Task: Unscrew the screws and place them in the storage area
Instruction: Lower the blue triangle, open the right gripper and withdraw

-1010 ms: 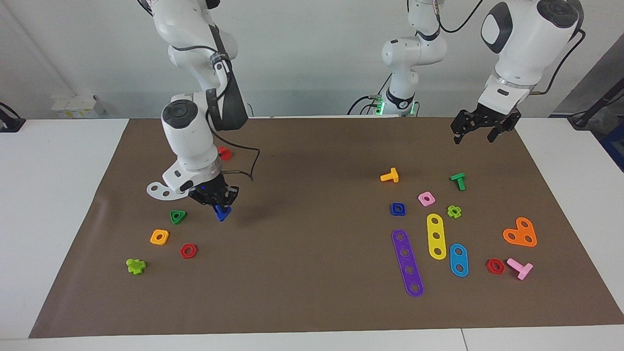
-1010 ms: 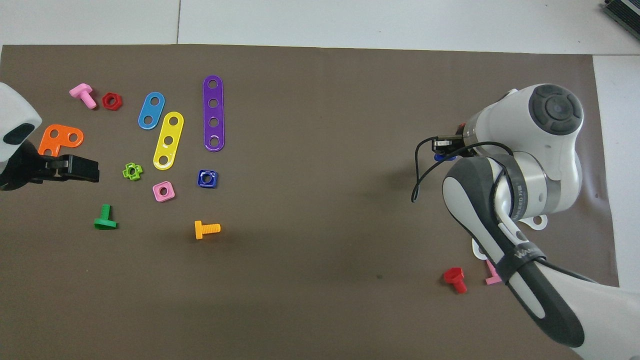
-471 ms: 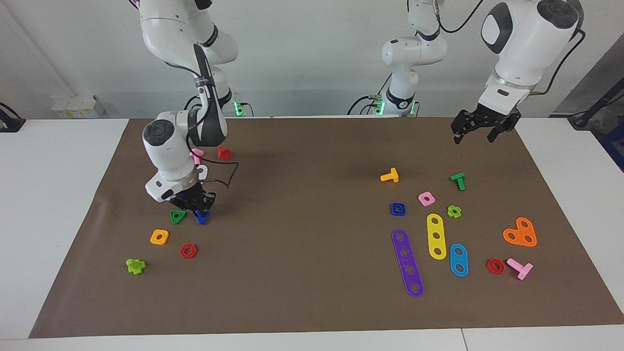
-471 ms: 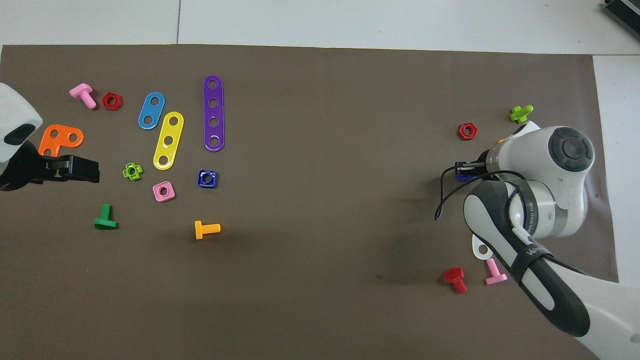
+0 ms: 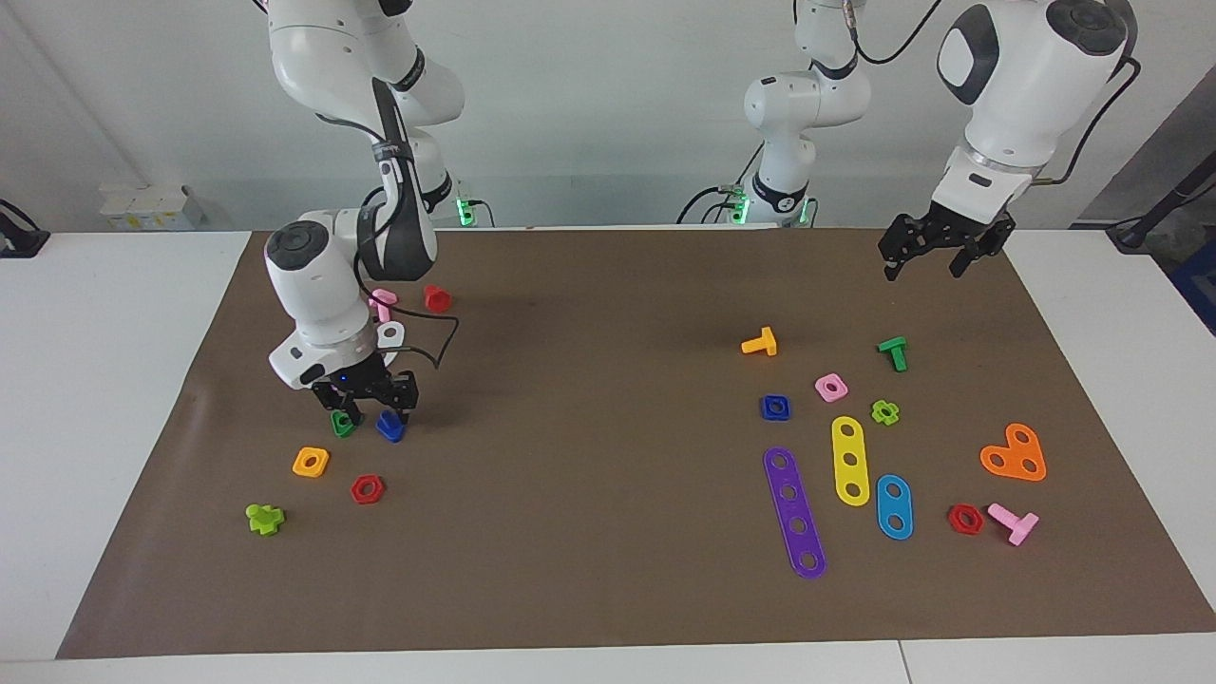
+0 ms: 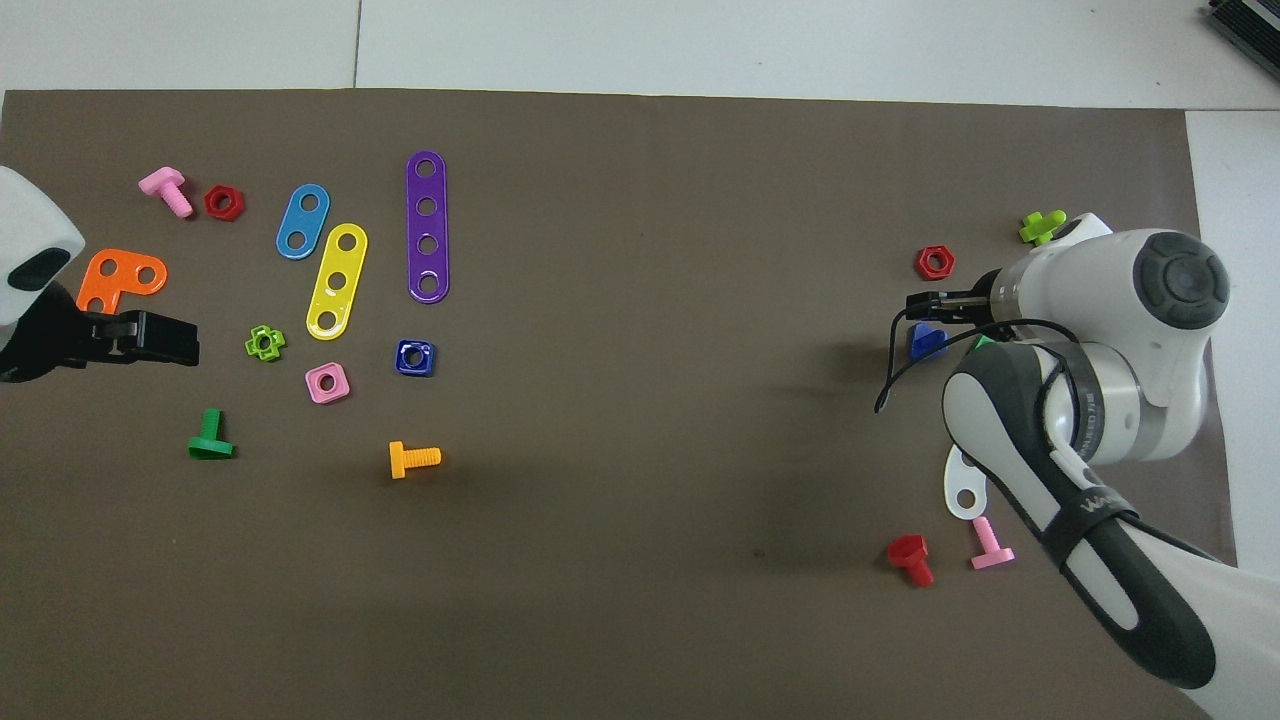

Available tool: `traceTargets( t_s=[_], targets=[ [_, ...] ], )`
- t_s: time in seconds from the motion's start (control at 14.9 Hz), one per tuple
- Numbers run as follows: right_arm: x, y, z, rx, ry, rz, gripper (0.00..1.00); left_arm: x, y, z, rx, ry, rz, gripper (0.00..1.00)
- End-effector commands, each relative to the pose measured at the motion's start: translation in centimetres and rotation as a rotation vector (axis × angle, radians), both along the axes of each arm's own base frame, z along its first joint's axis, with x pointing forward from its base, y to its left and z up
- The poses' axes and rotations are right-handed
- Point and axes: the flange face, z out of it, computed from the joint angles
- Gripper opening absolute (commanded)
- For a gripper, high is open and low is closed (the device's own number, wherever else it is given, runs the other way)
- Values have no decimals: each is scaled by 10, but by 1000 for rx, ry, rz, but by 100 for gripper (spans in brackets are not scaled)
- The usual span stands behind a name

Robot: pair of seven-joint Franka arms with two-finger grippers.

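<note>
The right end effector (image 5: 367, 407) is low over the brown mat (image 5: 608, 313) at the right arm's end of the bench (image 5: 114, 332). Its fingers are spread, one on each side of a gap. The dark-blue triangular nut (image 5: 389, 427) lies on the mat just below the finger nearer the middle of the bench; from the facing view it seems to be free of the fingers, though the finger partly covers it. A green triangular nut (image 5: 342, 424) sits just beside the dark-blue nut, under the other finger. An orange nut (image 5: 311, 462), a red hex nut (image 5: 367, 488) and a lime cross-shaped piece (image 5: 264, 518) lie farther from the robots than the dark-blue nut. A red screw (image 5: 437, 298) and a pink screw (image 5: 382, 302) lie nearer to the robots.

The left end effector (image 5: 934, 261) waits in the air over the left arm's end of the mat, its fingers spread and holding nothing. A blue square nut (image 5: 775, 407) lies among the loose pieces there.
</note>
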Motion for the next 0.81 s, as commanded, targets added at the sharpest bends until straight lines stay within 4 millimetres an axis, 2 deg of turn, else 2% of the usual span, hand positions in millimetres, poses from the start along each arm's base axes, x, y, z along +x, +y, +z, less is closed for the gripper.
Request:
traceTargets(
  t_s=[0.0, 0.13, 0.27, 0.47, 0.61, 0.67, 0.74],
  targets=[
    [7, -7, 74, 20, -4, -77, 100, -10, 1, 2, -10, 3, 14, 100],
    [-5, -25, 114, 23, -9, -107, 100, -10, 2, 1, -10, 5, 16, 100],
    [-30, -43, 151, 30, 24, -135, 100, -10, 1, 2, -10, 3, 14, 100],
    [-59, -55, 195, -4, 116, -144, 100, -10, 1, 2, -10, 3, 14, 100],
    [-65, -56, 247, -64, 141, -131, 100, -10, 1, 2, -10, 3, 14, 100],
    [-67, -51, 256, -67, 147, -117, 100, -10, 1, 2, -10, 3, 14, 100],
    [-68, -49, 257, -68, 149, -89, 100, -10, 1, 2, -10, 3, 14, 100]
  ],
)
